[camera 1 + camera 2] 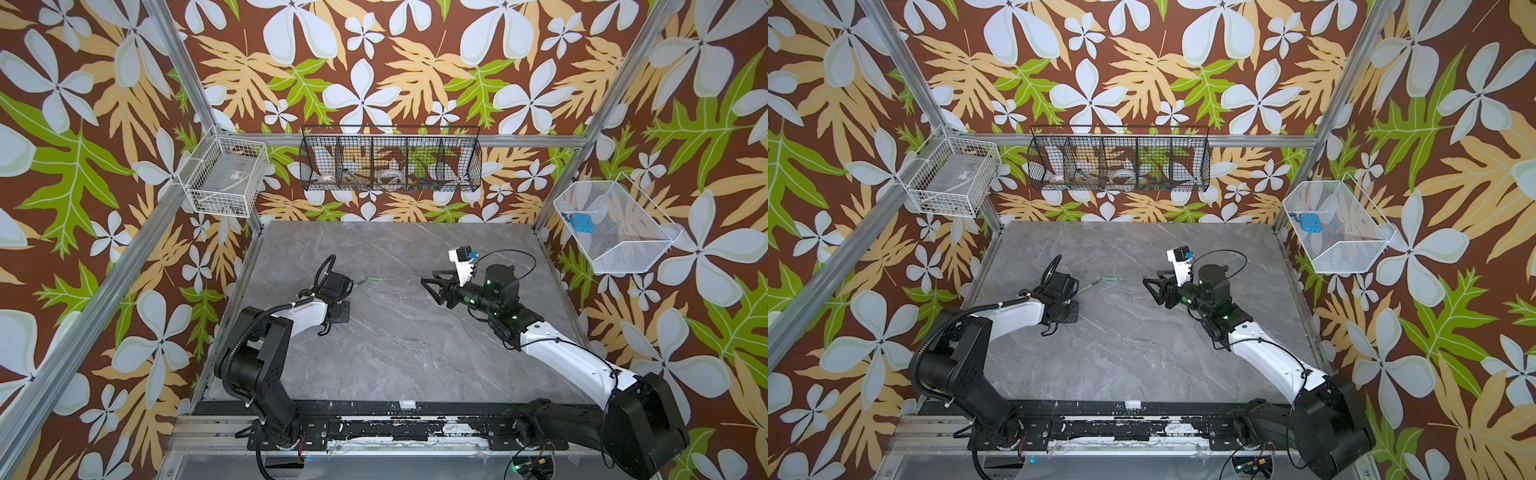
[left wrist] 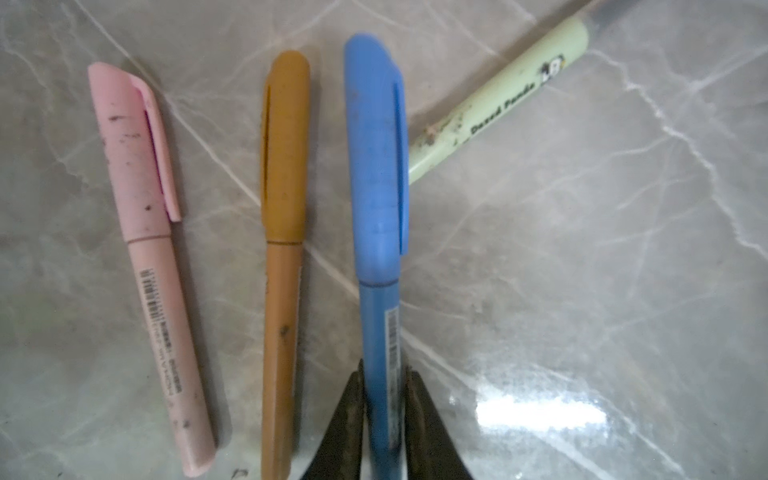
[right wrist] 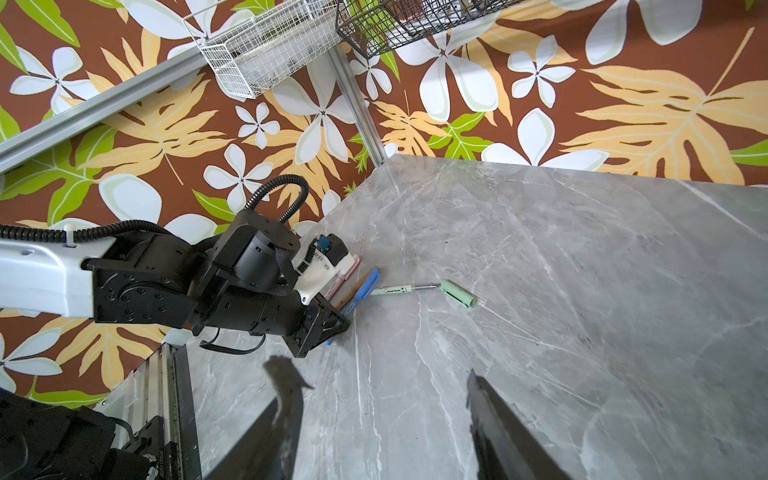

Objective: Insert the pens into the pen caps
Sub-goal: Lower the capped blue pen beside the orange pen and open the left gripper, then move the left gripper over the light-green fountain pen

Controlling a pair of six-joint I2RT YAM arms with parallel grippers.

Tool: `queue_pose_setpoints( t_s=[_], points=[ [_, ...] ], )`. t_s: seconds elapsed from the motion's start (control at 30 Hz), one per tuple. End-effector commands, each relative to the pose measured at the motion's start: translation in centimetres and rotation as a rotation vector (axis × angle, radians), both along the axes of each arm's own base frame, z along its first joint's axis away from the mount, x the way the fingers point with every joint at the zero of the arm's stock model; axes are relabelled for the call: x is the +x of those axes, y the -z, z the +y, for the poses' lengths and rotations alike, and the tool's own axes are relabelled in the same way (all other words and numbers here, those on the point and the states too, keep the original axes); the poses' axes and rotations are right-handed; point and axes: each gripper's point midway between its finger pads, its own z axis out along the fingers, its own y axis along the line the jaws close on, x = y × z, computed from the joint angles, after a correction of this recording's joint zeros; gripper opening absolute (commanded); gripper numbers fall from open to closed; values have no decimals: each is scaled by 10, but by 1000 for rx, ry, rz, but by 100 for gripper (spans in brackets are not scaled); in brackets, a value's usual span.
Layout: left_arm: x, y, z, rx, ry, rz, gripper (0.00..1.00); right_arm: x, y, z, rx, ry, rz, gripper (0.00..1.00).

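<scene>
- We are looking at one pair not yet joined: the pink pen (image 2: 149, 257), brown pen (image 2: 282, 257) and blue pen (image 2: 376, 249) are lying capped, side by side, near the left edge of the tabletop (image 1: 395, 332), in its far half
- The green pen (image 2: 498, 95) is lying bare just beside the blue one, its long axis running from the left edge toward the tabletop's middle, dark tip leading
- The green cap (image 3: 457, 293) is lying just past that tip, nearly in line with it though slightly skewed; we cannot tell which end is open
- So the pen is sitting on the side of the left gripper (image 2: 384, 370), and the cap is facing the right gripper (image 3: 380, 370), which is pointing toward it from the right
- The left gripper is straddling the blue pen's barrel, jaws nearly closed along its sides; we cannot tell whether they are pressing it or standing just clear
- The right gripper is hanging above the tabletop, jaws wide apart, holding and touching nothing
- We are judging that the coming move is turning on that line-up: the left taking the green pen, the right taking the cap, then the two meeting along one axis
</scene>
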Motion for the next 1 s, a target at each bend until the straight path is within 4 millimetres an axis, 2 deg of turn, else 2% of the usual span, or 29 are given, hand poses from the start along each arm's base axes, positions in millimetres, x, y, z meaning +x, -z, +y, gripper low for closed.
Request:
queue_pose_setpoints(
  t_s=[0.0,0.2,0.37,0.5,0.57,0.67,0.77,0.97],
  points=[
    [-3,-4,-1,-14,3,12,25,0,-3,-1,1,4,-16,63],
    [7,-28,-8,-47,8,-40,35,-1,-5,-3,-4,10,-28,63],
    [29,-71,-12,-61,6,-131,53,-2,-7,-3,-13,6,-41,62],
    [51,-105,-28,-108,63,-207,66,-2,-4,-3,-21,5,-45,62],
    [61,-115,-38,-127,110,-230,71,-3,-3,-4,-21,6,-43,62],
    [76,-119,-46,-113,161,-239,76,-6,0,-5,-21,5,-42,63],
    [86,-110,-50,-77,209,-212,76,-9,3,-7,-34,4,-38,63],
    [89,-91,-56,-41,303,-164,77,-15,6,-15,-50,30,-37,63]
  ],
)
